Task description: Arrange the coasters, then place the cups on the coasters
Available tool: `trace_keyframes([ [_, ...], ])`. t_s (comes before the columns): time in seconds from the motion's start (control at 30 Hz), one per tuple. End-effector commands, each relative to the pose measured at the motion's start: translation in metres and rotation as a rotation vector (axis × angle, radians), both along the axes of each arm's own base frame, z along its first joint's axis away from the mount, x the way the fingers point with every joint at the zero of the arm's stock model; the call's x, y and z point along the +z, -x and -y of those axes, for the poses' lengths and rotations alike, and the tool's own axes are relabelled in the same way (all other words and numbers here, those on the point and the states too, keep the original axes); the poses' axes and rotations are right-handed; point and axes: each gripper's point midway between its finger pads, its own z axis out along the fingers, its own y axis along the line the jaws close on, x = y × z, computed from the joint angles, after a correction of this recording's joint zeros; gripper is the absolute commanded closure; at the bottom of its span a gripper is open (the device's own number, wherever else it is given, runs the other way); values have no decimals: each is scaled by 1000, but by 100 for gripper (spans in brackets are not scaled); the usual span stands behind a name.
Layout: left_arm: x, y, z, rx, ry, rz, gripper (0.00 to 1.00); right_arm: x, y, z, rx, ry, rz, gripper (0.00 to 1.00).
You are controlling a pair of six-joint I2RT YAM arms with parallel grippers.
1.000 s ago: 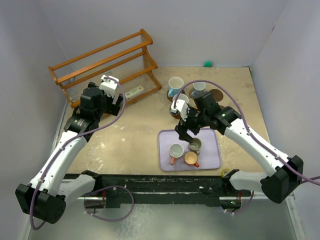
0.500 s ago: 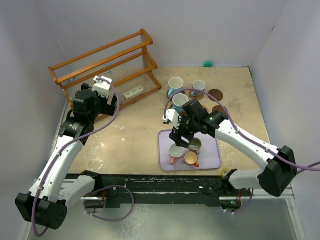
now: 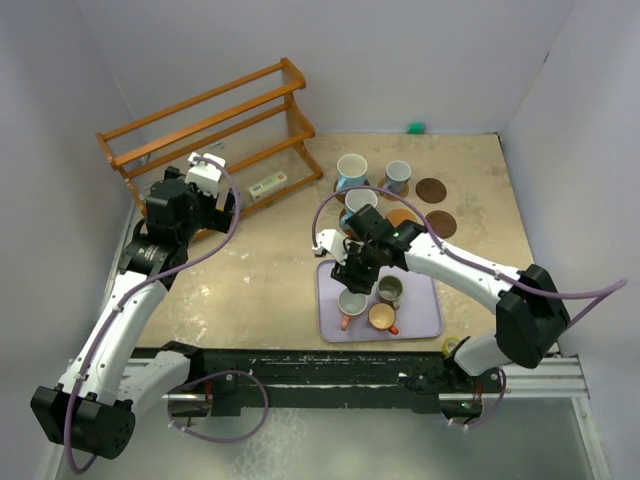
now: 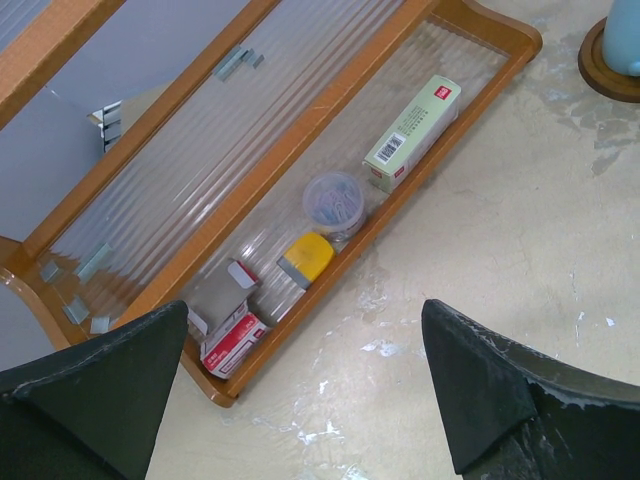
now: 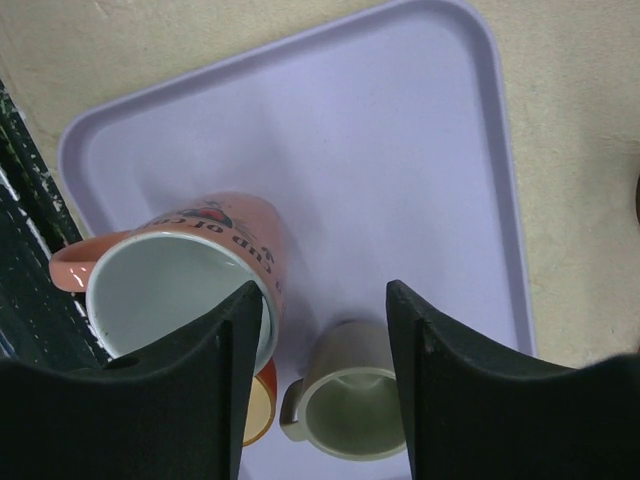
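Presently, right gripper low over lavender tray, jaws apart astride rim of orange-handled cup, left gripper spread wide near wooden rack.

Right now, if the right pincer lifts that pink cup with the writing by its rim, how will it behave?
The pink cup looks glazed and rigid, so it probably won't flex but may slip in a rim pinch. Its handle sticks out sideways, so it might tilt. The grey cup stands close on the tray; a swing could knock it.

High overhead rear view; close downward wrist views onto its rack and tray.
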Motion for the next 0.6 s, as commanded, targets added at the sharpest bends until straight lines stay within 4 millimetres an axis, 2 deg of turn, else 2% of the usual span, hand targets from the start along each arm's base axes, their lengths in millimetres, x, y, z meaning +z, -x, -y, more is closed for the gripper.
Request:
trace_keyframes([
  [0.0,12,-2,1,0,36,50,4,-7,0,1,28,24,10,48],
  [0.3,10,-3,2,-2,36,49,4,-20,9,2,35,52,-40,67],
  [0.47,9,-3,2,-3,32,49,4,-13,8,1,35,43,-32,83],
  [0.57,8,-3,2,-4,29,47,4,-2,6,-1,39,28,-17,94],
])
